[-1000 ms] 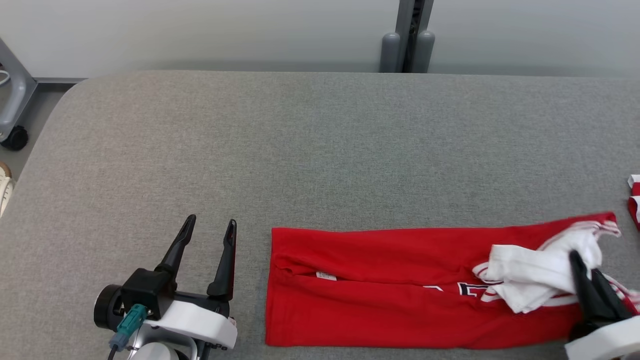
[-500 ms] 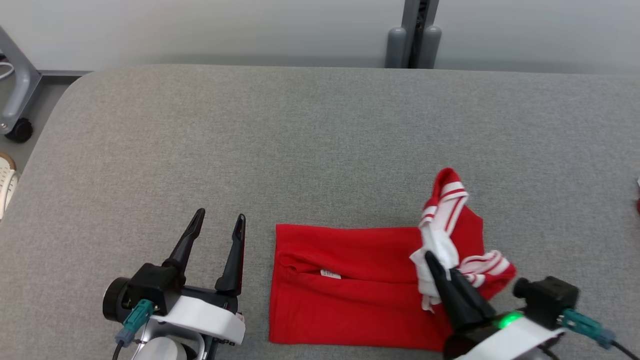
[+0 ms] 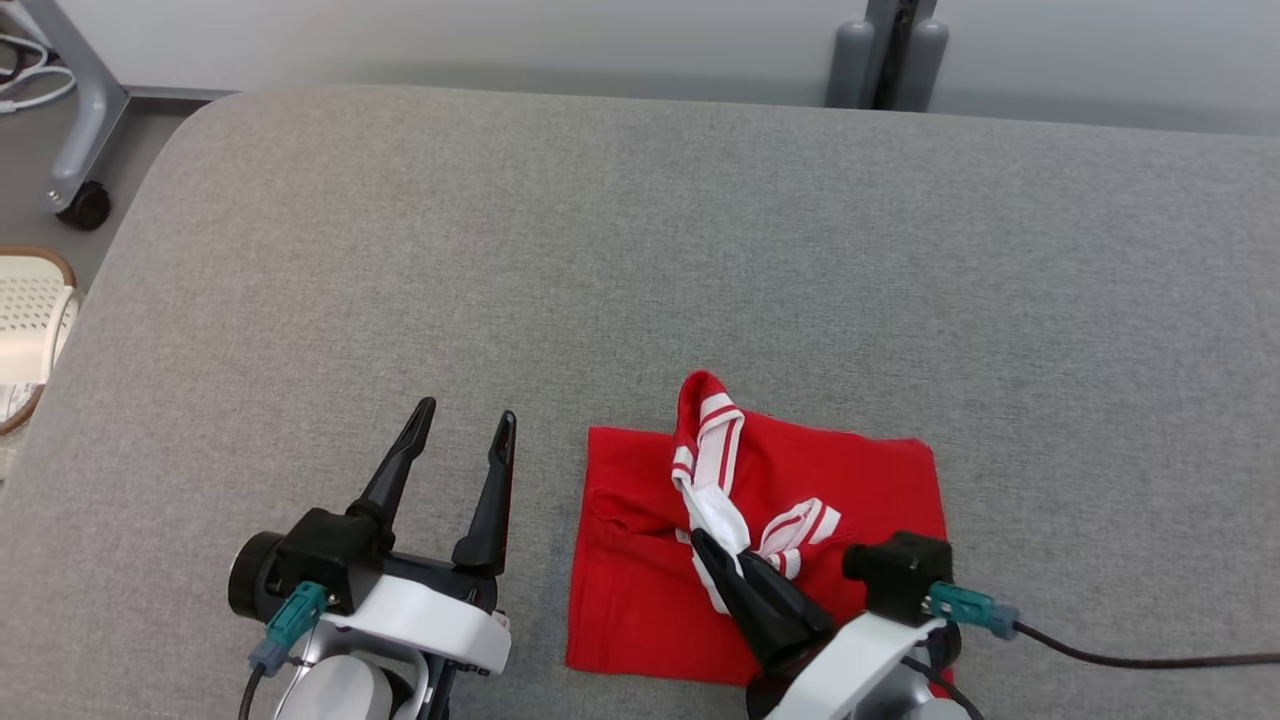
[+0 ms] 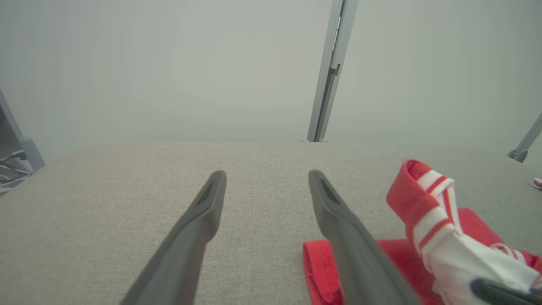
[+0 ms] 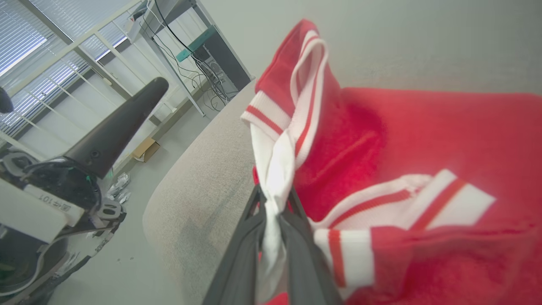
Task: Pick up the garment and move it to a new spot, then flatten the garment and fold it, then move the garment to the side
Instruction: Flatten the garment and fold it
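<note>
Red garment (image 3: 860, 480): lies on the near part of the grey padded table (image 3: 640, 250), right of centre, folded into a short block. A white, red-striped part (image 3: 705, 470) rises off it in a peak toward the far edge.
Right gripper (image 3: 705, 548): narrow, pinched on that white striped cloth over the garment's left half. My right wrist view shows the cloth squeezed between both fingers (image 5: 296, 237).
Left gripper (image 3: 466, 412): wide, nothing in it, set just left of the garment's left edge, pointing far.
Change, garment: a second ago it stretched as a long strip out to the right. Now its right end is laid over leftward and the strip is much shorter.
Change, right gripper: it was at the strip's right end. I have brought it across to the left with the cloth in its pinch.
Change, left gripper: same wide stance, same place beside the left edge.
Change, camera: my head view has turned, so the table's left corner and the far post (image 3: 890, 60) sit further right in it.
</note>
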### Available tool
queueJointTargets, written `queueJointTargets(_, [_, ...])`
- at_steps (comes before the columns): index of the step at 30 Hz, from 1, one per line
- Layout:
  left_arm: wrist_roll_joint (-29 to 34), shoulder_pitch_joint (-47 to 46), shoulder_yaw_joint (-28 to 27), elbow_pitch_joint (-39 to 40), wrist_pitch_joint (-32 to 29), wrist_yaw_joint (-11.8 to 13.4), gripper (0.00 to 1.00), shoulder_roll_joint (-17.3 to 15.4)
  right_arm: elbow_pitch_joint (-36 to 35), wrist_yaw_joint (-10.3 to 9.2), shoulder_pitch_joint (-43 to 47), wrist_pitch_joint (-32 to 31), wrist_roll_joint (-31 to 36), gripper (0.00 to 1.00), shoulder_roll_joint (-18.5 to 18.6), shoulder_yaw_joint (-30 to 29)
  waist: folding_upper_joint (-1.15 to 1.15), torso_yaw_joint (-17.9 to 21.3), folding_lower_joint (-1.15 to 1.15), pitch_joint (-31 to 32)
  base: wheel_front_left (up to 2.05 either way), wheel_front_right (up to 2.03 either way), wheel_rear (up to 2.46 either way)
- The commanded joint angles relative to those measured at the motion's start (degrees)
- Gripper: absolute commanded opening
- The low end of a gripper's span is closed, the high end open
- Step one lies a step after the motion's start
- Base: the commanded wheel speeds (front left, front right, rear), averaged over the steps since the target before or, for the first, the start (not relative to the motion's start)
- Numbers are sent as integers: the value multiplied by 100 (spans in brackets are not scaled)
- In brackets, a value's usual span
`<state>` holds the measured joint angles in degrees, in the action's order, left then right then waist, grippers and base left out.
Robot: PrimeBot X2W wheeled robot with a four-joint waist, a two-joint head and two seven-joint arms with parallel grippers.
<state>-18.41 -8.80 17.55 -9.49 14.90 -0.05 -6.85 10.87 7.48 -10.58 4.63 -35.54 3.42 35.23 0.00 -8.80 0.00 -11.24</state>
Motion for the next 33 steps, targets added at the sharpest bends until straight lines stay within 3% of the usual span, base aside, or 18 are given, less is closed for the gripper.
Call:
queueJointTargets(1, [50, -122, -22, -11, 26, -49, 100, 4, 243, 5, -208, 138, -98, 0, -4, 126, 0, -73, 0, -66, 0, 0, 0])
queueJointTargets(10, [141, -208, -48, -70, 26, -144, 100, 121, 1017, 5, -784, 467, -444, 0, -43, 707, 0, -191, 0, -197, 0, 0, 0])
queueJointTargets(11, [139, -215, -57, -77, 26, -150, 100, 130, 1090, 5, -823, 461, -500, 14, -44, 770, 0, -195, 0, -203, 0, 0, 0])
queueJointTargets(12, [139, -215, -57, -77, 26, -150, 100, 130, 1090, 5, -823, 461, -500, 14, -44, 770, 0, -195, 0, -203, 0, 0, 0])
queueJointTargets(13, [148, -221, -66, -84, 26, -162, 100, 134, 1147, 5, -862, 421, -574, 47, -44, 858, 0, -199, 0, -206, 0, 0, 0])
queueJointTargets(14, [159, -225, -72, -88, 26, -170, 100, 142, 1140, 5, -910, 433, -662, 100, -46, 956, 0, -200, 0, -209, 0, 0, 0])
queueJointTargets(21, [215, -188, -167, -98, 26, -189, 100, 185, 750, 5, -1175, 626, -1101, 100, -30, 1673, 0, -126, 0, -178, 0, 0, 0])
queueJointTargets(25, [238, -135, -209, -112, 26, -205, 100, 204, 219, 5, -1325, 792, -1263, 100, 208, 1987, 0, -43, 0, -119, 0, 0, 0])
queueJointTargets(28, [253, -89, -265, -115, 26, -204, 100, 206, -216, 5, -1343, 962, -1199, 100, 443, 1898, 0, 29, 0, -71, 0, 0, 0])
queueJointTargets(33, [288, -17, -367, -100, 26, -174, 100, 157, -767, 5, -1041, 1059, -799, 100, 749, 1157, 0, 162, 0, 22, 0, 0, 0])
